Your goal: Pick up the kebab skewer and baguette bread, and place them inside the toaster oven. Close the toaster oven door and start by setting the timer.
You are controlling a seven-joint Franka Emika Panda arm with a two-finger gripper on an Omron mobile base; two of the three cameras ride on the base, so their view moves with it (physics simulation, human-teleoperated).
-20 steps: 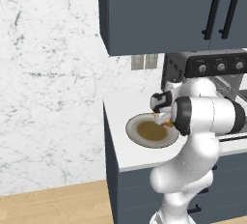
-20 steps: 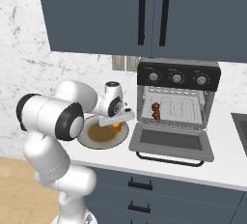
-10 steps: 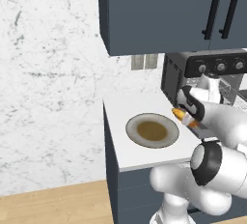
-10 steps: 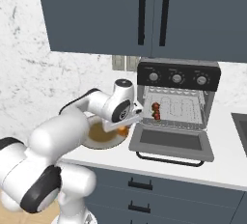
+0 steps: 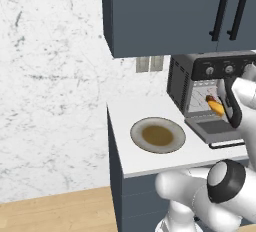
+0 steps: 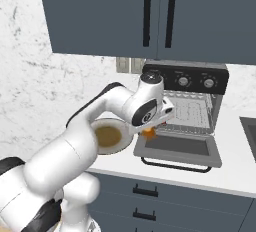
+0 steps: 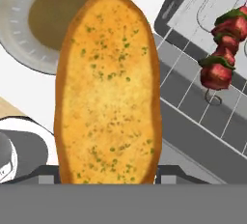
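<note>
The baguette bread (image 7: 108, 92), a golden-orange loaf with green flecks, stands up between my fingers in the hand view, and my gripper (image 7: 108, 175) is shut on its lower end. From the left base view the baguette bread (image 5: 216, 107) hangs just in front of the toaster oven (image 5: 200, 78), over the toaster oven door (image 5: 216, 128), which lies folded down flat. The kebab skewer (image 7: 223, 49) rests on the wire rack inside the oven, to the right of the loaf. In the right base view the baguette bread (image 6: 149, 133) peeks out below my hand at the door's left end.
A round grey plate (image 5: 157, 135) with a brown centre sits on the white counter left of the oven. Dark cabinets (image 6: 150, 11) hang above. Three silver knobs (image 6: 183, 81) line the oven's top panel. The counter's left edge drops off beside the plate.
My arm has swung right from over the plate to the oven's open front, carrying the baguette bread with it. The skewer has stayed on the rack.
</note>
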